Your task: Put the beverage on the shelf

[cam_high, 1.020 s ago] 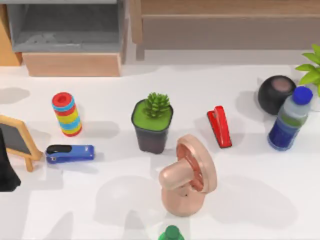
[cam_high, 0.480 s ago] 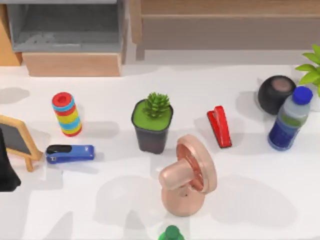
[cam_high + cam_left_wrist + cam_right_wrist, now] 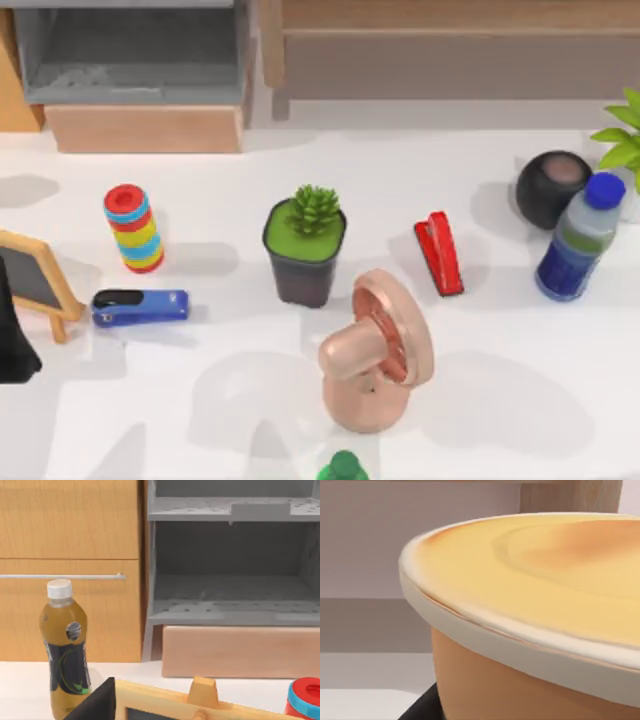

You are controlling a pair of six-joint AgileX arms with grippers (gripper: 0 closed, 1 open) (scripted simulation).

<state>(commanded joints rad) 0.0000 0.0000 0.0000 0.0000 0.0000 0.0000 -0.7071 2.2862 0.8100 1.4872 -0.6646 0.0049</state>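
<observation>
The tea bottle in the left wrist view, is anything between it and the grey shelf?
Nothing visible blocks it. The tea bottle stands by the wooden cabinet, beside the shelf, whose bays are open. The chalkboard sits nearer the camera, not between them.

The left arm point(image 3: 12, 340) sits parked at the table's left edge.

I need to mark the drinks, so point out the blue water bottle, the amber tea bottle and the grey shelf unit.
Blue water bottle point(image 3: 578, 250), top view, on its label.
Amber tea bottle point(image 3: 66, 655), left wrist view, on its dark label.
Grey shelf unit point(image 3: 230, 612), left wrist view, on its lower board.
</observation>
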